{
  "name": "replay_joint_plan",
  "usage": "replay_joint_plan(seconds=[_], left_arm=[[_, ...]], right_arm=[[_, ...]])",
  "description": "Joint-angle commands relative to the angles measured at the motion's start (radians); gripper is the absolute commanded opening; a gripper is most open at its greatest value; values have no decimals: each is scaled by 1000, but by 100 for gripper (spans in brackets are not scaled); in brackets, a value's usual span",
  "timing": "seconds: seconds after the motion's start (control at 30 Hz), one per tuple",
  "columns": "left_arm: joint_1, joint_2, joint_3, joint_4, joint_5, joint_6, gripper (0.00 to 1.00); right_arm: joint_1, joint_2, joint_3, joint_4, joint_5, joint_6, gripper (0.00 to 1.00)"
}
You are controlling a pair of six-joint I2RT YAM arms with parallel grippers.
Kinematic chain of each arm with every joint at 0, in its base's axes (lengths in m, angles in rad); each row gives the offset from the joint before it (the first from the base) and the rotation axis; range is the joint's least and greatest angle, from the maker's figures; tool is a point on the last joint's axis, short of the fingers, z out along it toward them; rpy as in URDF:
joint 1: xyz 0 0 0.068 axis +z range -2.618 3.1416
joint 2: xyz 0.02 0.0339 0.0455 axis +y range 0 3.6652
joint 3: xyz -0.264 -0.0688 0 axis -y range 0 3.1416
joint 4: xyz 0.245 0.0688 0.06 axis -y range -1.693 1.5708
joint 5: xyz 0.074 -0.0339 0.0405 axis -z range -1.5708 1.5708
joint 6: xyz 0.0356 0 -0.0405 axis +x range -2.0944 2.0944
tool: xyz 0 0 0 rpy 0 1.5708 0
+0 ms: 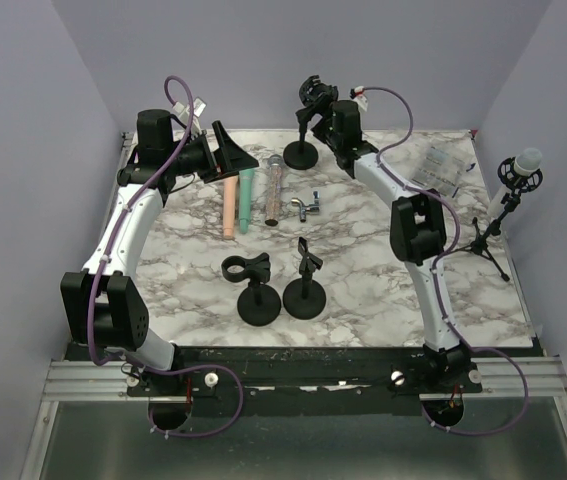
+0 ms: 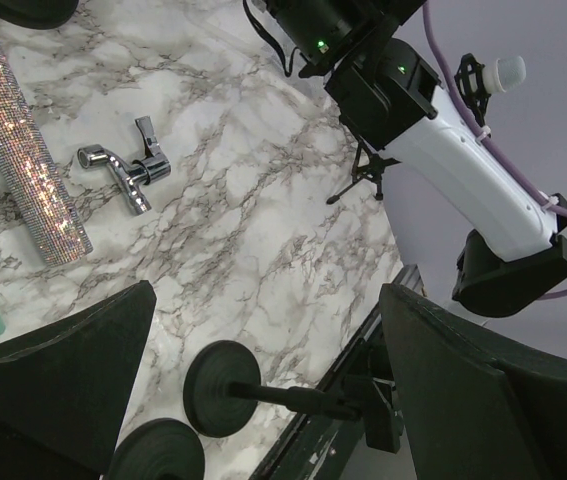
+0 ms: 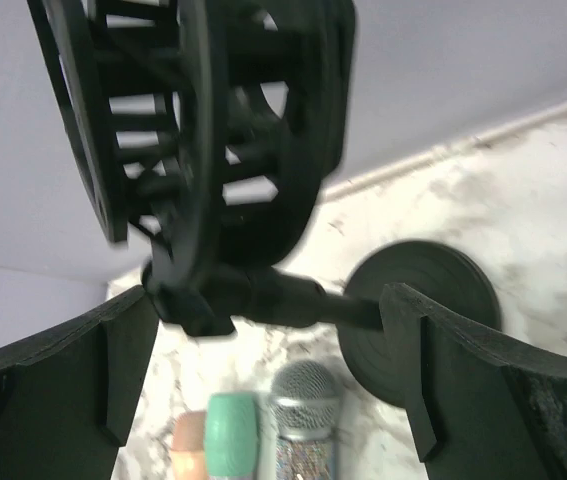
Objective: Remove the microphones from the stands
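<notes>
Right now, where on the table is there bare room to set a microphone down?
Bare marble lies between the two short stands and the right arm, and between those stands and the left arm. The rear middle is crowded: three microphones, a chrome faucet, the rear stand, the left gripper and the right gripper, both open.

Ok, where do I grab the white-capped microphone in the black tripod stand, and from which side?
Probably the white-capped microphone by its pale head, which stands clear above the black shock-mount ring. Come from above and the table side with the right gripper, which is open: the wall is close beyond the tripod stand, and the ring covers the body.
</notes>
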Motion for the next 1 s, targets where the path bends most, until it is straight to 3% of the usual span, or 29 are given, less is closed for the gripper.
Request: replay_joint_plan(seconds=[0.0,0.1,0.27,0.6,0.83,0.97], left_arm=[[5,-7,-7,14,15,11,98],[2,-13,-7,13,15,11,99],[-10,-22,-5,2,5,25,99],[-40,-44,-3,-3,-1,30,99],[-101,-39,6,-27,-22,52,98],[-140,-30,15,-44,-34,66,98]], right_arm=[[1,-121,-96,-124,-1,-101,100],[2,-222,-226,-54,-27,-151,100],[2,-394,-375,-76,-43,-264,100],[2,-947,-903,-221,15,-526,100],[2,-1339,-1174,-296,283,-584,100],[2,-1503,-1228,-378,582,-555,100]])
